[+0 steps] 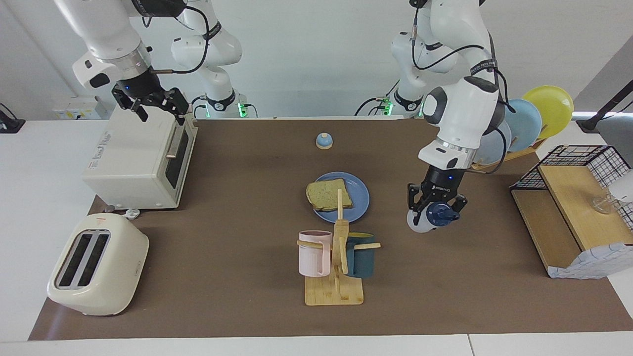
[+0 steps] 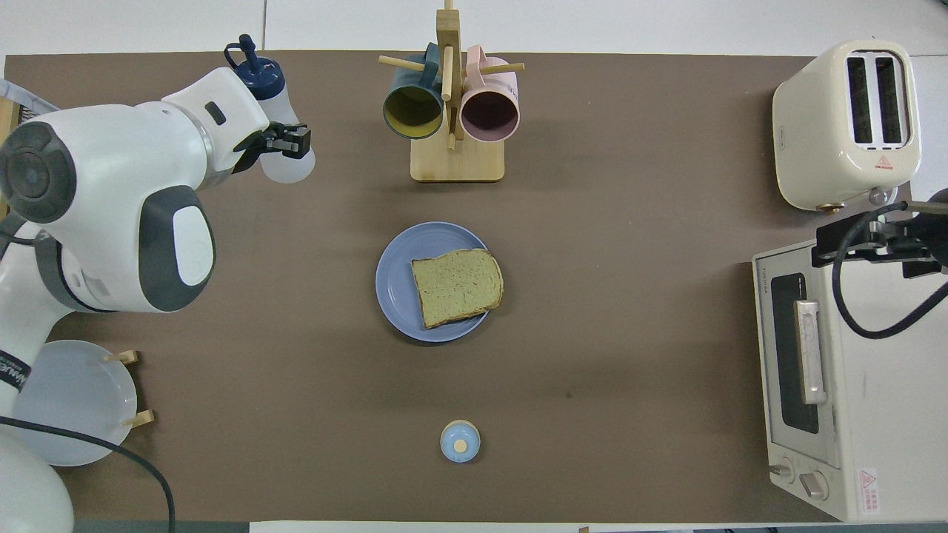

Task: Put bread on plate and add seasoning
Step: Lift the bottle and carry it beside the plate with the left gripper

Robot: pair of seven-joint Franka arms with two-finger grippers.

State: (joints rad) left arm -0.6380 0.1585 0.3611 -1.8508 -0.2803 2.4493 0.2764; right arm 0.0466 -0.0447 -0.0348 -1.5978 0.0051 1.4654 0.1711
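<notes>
The left gripper pinches the translucent white plastic seasoning bottle with its navy looped cap, tilted in the air beside the round blue plate. Tipped too early, it could sprinkle short of the square slice of toast on that plate. The right gripper waits spread over the white toaster oven.

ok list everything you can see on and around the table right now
bread: 1, tan, on the plate
plate: 1, medium blue, mid-mat
seasoning bottle: 1, translucent white, navy cap, held off the mat
bell: 1, blue-topped, nearer the robots than the plate
mug stand: 1, wood, farther from the robots than the plate
mugs: 2, pink and teal, on the stand
toaster: 1, cream, right arm's end
toaster oven: 1, white, right arm's end
racked plates: 3, grey-blue, light blue, yellow, left arm's end
wire shelf: 1, wood and black, left arm's end
left hand: shut on the seasoning bottle
right hand: open, over the toaster oven
</notes>
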